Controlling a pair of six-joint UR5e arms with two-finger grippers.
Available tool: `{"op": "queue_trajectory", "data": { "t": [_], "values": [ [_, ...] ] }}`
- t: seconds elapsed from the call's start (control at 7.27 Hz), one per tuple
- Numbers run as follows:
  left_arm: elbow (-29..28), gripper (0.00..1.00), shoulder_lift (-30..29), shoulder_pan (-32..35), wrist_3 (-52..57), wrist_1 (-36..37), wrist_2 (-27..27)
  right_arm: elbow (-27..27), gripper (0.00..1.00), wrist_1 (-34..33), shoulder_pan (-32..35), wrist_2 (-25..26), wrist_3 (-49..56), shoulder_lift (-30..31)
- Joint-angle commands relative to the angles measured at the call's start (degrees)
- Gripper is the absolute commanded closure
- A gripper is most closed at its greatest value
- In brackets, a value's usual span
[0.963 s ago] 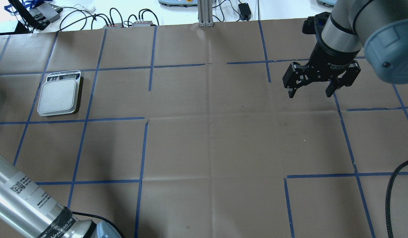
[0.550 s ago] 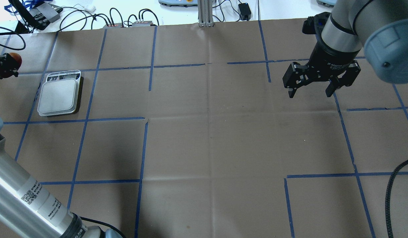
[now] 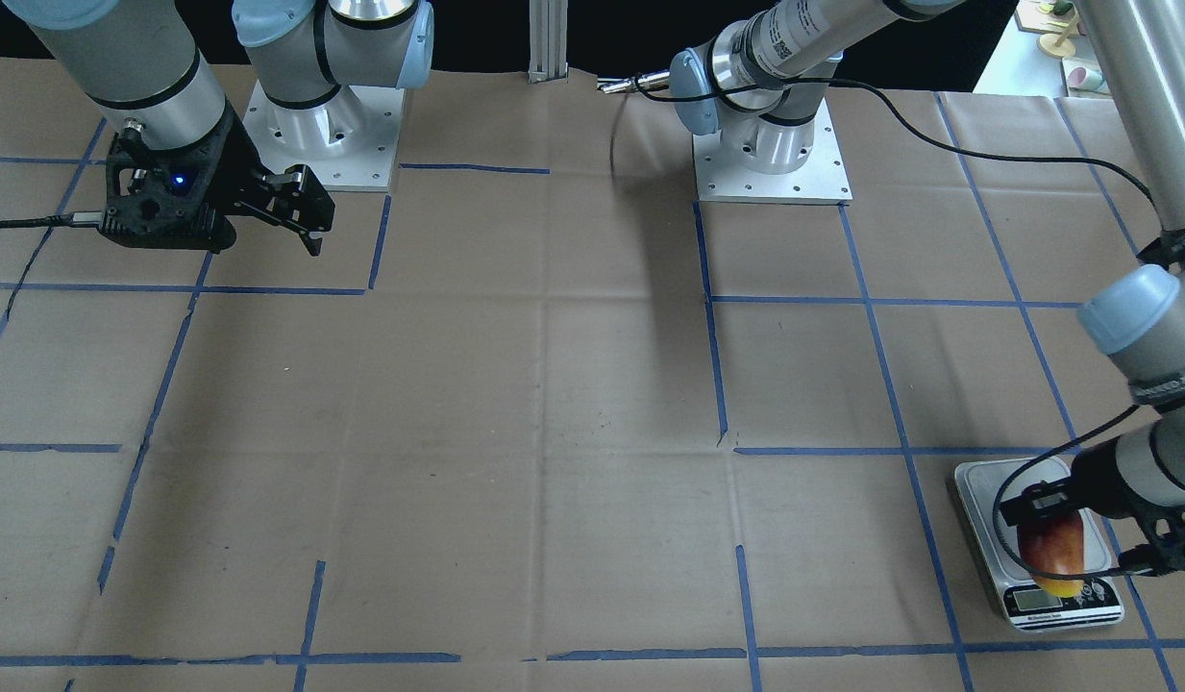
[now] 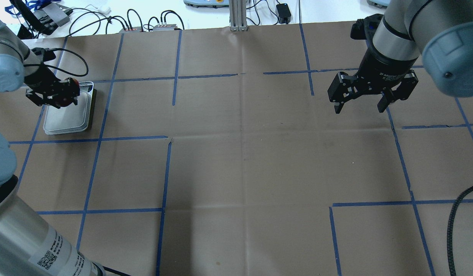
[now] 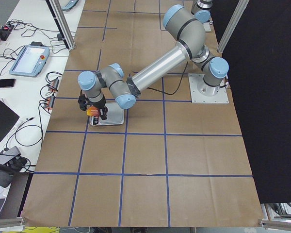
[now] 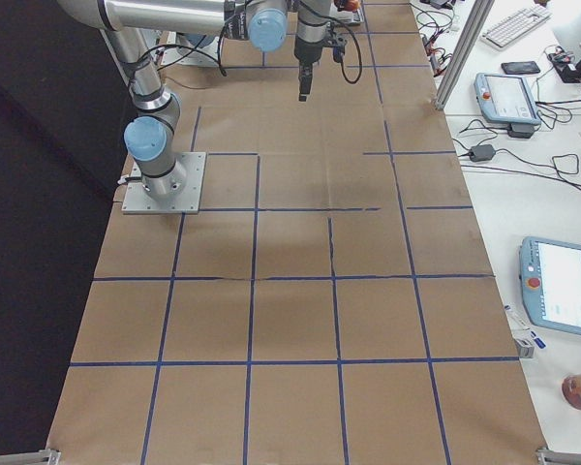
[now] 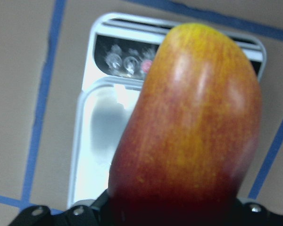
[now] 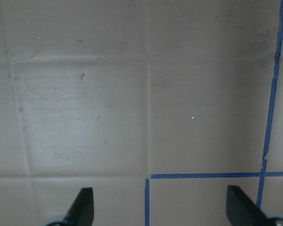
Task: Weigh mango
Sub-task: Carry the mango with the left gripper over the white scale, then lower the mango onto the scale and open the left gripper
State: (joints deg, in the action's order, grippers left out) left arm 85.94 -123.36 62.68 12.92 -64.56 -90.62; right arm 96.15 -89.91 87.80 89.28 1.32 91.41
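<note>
My left gripper (image 3: pixel 1082 531) pinches the mango (image 3: pixel 1051 550) by its dark red end and holds it low over the scale (image 3: pixel 976 488). I cannot tell whether the fruit touches the platform yet. My right gripper (image 4: pixel 359 110) hangs spread and empty, well apart on the other side.

The main risk, as I judge it, is where the mango sits. In my left wrist view its yellow end reaches over the display (image 7: pixel 122 59) rather than the platform. Let go there, it could lean on the display housing and give a false reading, or hide the numbers. It is also rounded and glossy, so it may roll off once my fingers part. A finger left touching it would skew the weight. My cable (image 3: pixel 1013 481) loops close over the scale too, and could drag on the platform.
</note>
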Motion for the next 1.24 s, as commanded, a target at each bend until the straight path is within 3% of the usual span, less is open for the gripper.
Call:
{"op": "queue_trajectory", "data": {
  "t": [0.0,0.55,0.69,0.83,1.1],
  "values": [
    [4.16,0.47,2.5,0.42,-0.97,3.48,-0.35,0.0,0.0,0.0,0.0,0.02,0.0,0.0],
    [5.28,0.47,2.52,-2.12,-0.97,3.21,-0.26,0.0,0.0,0.0,0.0,0.02,0.0,0.0],
    [5.47,0.41,2.51,-2.47,-1.06,3.21,-0.26,0.0,0.0,0.0,0.0,0.02,0.0,0.0],
    [4.95,0.01,2.95,-2.65,-0.97,3.74,-0.44,0.0,0.0,0.0,0.0,0.02,0.0,0.0],
    [3.71,0.0,6.44,-2.65,-0.97,1.38,-0.61,0.0,0.0,0.0,0.0,0.02,0.0,0.0]
  ]
}}
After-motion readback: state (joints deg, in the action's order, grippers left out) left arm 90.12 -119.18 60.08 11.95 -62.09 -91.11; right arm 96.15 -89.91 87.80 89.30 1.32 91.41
